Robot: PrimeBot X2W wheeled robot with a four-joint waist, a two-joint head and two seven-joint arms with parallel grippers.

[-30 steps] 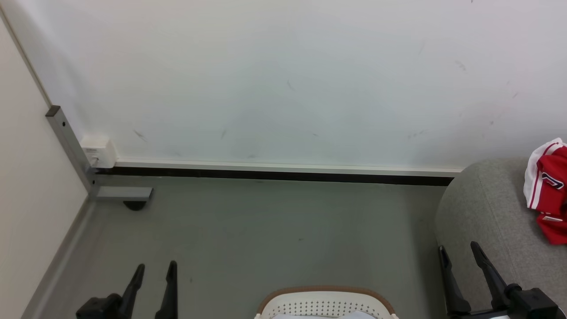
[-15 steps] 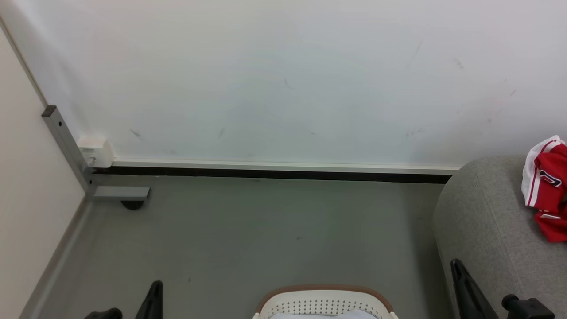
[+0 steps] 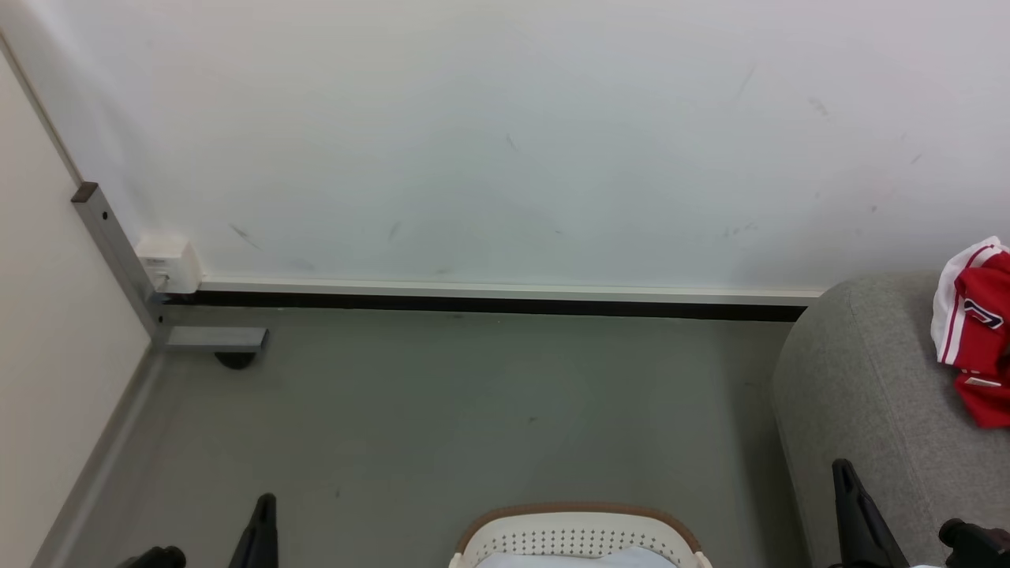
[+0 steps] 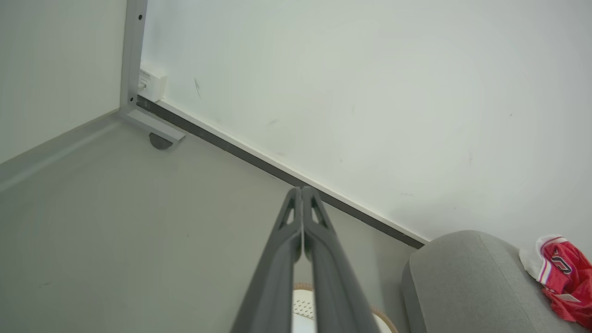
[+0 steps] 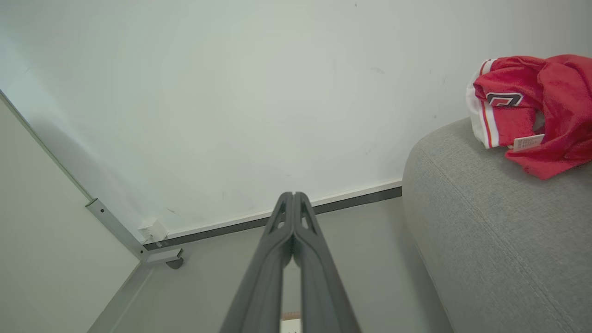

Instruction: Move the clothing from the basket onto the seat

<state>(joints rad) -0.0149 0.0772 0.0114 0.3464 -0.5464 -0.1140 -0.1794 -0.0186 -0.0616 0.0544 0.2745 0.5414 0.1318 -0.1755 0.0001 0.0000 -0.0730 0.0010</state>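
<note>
The fingers (image 4: 280,259) of the left gripper (image 4: 301,190) are clenched, their tips pressed together with nothing between them. In the left wrist view they rise from the bottom centre of the frame. The fingers (image 5: 270,263) of the right gripper (image 5: 293,194) are clenched in the same way and are also empty. They rise from the bottom centre of the right wrist view. In the head view each gripper shows as a single dark point, the left at the lower left and the right at the lower right.

A white wall (image 3: 505,142) with faint scuff marks takes up the upper half of the head view. Below it lies a grey-green floor (image 3: 442,410), edged along the wall by a dark baseboard strip (image 3: 505,301).

The light-grey upholstered seat (image 3: 860,379) stands at the right edge, its rounded corner near the wall. The cream basket (image 3: 576,525) with small holes and a brown rim sits on the floor at the bottom centre, beside the seat and apart from it.

A red garment (image 3: 978,331) with white trim and a dark figure lies crumpled on the seat at the far right of the frame. White fabric (image 3: 576,558) lies inside the basket.

A grey metal post (image 3: 118,252) slants along the left wall at the upper left. A small white box (image 3: 167,262) is fixed to the wall just beside its foot.
</note>
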